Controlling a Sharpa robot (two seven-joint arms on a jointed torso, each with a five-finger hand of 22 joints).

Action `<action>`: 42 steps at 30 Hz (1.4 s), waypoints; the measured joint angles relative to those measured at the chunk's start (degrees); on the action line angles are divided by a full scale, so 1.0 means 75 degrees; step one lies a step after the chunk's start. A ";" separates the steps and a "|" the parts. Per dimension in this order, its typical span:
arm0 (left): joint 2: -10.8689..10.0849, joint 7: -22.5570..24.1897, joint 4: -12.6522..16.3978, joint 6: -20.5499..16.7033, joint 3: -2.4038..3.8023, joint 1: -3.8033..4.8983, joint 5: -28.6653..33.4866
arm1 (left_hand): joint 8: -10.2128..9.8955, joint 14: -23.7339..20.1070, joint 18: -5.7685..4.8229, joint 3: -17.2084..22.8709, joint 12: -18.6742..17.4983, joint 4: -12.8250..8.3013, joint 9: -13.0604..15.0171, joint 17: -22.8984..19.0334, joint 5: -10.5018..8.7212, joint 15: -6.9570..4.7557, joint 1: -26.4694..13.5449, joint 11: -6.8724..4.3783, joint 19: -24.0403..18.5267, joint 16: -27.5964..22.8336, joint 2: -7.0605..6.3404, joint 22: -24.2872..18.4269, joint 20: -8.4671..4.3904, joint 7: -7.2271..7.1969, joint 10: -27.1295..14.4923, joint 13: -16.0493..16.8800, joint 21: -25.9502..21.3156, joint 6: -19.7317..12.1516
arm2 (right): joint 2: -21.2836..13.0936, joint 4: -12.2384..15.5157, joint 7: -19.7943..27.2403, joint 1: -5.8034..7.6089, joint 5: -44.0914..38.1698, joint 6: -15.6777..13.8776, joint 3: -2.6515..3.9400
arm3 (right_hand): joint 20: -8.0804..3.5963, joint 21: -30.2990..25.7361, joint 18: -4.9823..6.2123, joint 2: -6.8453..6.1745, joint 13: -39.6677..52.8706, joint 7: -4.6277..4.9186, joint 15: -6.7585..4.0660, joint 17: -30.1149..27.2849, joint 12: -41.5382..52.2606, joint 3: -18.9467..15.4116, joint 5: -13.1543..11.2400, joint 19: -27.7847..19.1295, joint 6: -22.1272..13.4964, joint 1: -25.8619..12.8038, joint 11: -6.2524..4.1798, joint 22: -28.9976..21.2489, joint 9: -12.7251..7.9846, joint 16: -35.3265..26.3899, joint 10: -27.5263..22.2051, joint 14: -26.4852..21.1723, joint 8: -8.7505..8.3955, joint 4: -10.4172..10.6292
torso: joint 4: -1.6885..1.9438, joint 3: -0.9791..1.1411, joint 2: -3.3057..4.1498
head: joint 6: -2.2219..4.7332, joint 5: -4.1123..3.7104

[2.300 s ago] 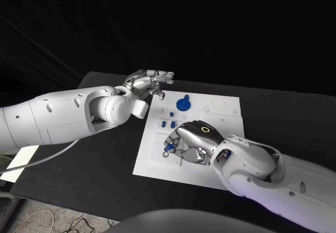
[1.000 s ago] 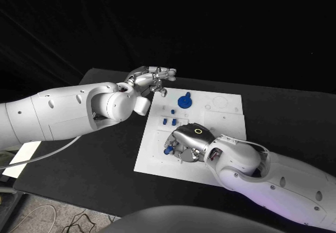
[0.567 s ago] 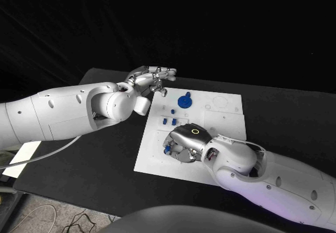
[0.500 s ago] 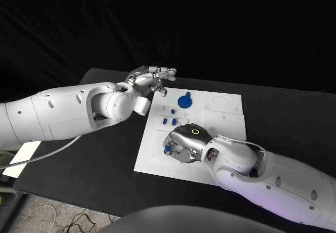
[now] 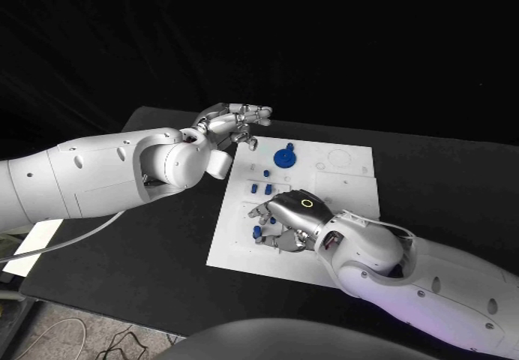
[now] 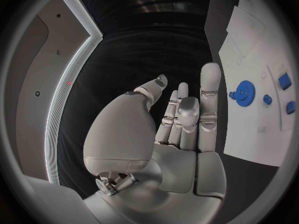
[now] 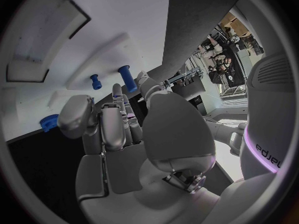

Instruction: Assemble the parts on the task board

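A: Left side first?
B: Left hand (image 5: pixel 232 121) hangs off the task board (image 5: pixel 346 184) at its 10 o'clock corner, over the black table (image 5: pixel 151 225). Fingers apart and mostly straight in the left wrist view (image 6: pixel 181 119) — nothing in it. Same spot as half a second ago.

A: Board contents?
B: Blue gear (image 5: pixel 283 158) sits on the board at 12 o'clock, clear of both hands; it also shows in the left wrist view (image 6: pixel 243 90). Below it, a few small blue parts (image 5: pixel 261 183) stand toward the board's 9 o'clock edge, just above the right hand. None of these has moved from the earlier frames.

A: Right hand?
B: Right hand (image 5: pixel 290 223) is above the board's lower half, about 7 o'clock from the gear. Fingers curl in toward the palm in the right wrist view (image 7: pixel 118 129). Blue pieces (image 5: pixel 259 223) show at its fingertips on the 9 o'clock side, but I cannot tell if any is pinched or merely touched — the hand hides the contact.

A: What changed?
B: The right hand only. Against the frame half a second back, its back has rolled and more blue shows beside the fingers. Two blue pegs (image 7: pixel 127 78) stand on the board ahead of it in the right wrist view.
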 measured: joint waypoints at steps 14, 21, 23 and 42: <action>-0.0006 -0.0007 -0.0093 0.0006 -0.0033 -0.0003 0.0000 | 0.0000 0.0000 0.0000 0.0000 0.0000 0.0000 0.0000 0.0000 0.0000 0.0000 0.0000 0.0000 0.0000 0.0000 0.0000 0.0008 0.0000 0.0000 0.0000 -0.0001 0.0000 0.0000 | -0.2171 0.1118 0.0238 0.0254 0.1675 -0.1472 0.0197 | -0.0182 0.0695 -0.0002 0.0016 0.1135 -0.0033 -0.0167 0.1106 0.1809 -0.0789 0.0664 0.0378 0.1033 -0.0267 -0.0288 0.1064 0.0196 0.0705 0.1820 0.0011 0.0501 0.0453 | -0.0144 0.0011 -0.0155 | 0.0262 -0.0335; -0.0009 -0.0015 -0.0168 0.0009 -0.0079 -0.0004 0.0000 | 0.0000 0.0000 0.0000 0.0000 0.0000 0.0000 0.0000 0.0001 0.0000 0.0000 0.0000 0.0000 0.0000 0.0000 0.0000 0.0008 0.0000 0.0000 0.0000 -0.0002 0.0000 0.0000 | -0.3400 0.1564 -0.0188 0.0349 0.3037 -0.1339 0.0217 | -0.0341 0.1255 -0.0122 0.0232 0.8273 -0.0263 -0.0294 0.1303 0.8498 -0.1824 0.0989 0.0538 0.1135 -0.0382 -0.0462 0.1896 0.0836 0.1410 0.2306 0.0011 0.1264 0.0914 | -0.0316 0.0043 -0.0251 | 0.0379 -0.0642; -0.0007 -0.0018 -0.0175 0.0010 -0.0087 -0.0004 0.0000 | 0.0000 0.0000 0.0000 0.0000 0.0000 0.0000 0.0000 0.0001 0.0000 0.0000 0.0000 0.0000 0.0000 0.0000 0.0000 0.0008 0.0000 0.0000 0.0000 -0.0002 0.0000 0.0000 | -0.3627 0.1666 -0.0284 0.0315 0.3251 -0.1286 0.0212 | -0.0357 0.1341 -0.0122 0.0320 0.9142 -0.0261 -0.0294 0.1303 0.9293 -0.2016 0.1003 0.0564 0.0975 -0.0306 -0.0475 0.2034 0.1016 0.1498 0.2446 0.0011 0.1429 0.0975 | -0.0367 0.0056 -0.0269 | 0.0398 -0.0729; 0.0111 -0.0034 -0.0260 0.0058 -0.0116 -0.0025 -0.0002 | 0.0000 0.0000 -0.0001 0.0000 0.0000 0.0000 0.0000 0.0001 0.0000 0.0000 0.0000 0.0000 0.0000 0.0000 0.0000 0.0007 0.0000 -0.0001 0.0000 -0.0003 0.0000 0.0000 | -0.3861 0.1817 -0.1701 -0.0043 0.2925 -0.0469 0.0102 | -0.0301 0.1600 -0.0240 0.0382 0.9370 -0.0130 -0.0292 0.1302 0.9875 -0.2735 0.1346 0.0632 0.0384 -0.0546 -0.0434 0.2468 0.1507 0.1776 0.2568 0.0013 0.1791 0.1496 | -0.0624 0.0125 -0.0333 | 0.0422 -0.1037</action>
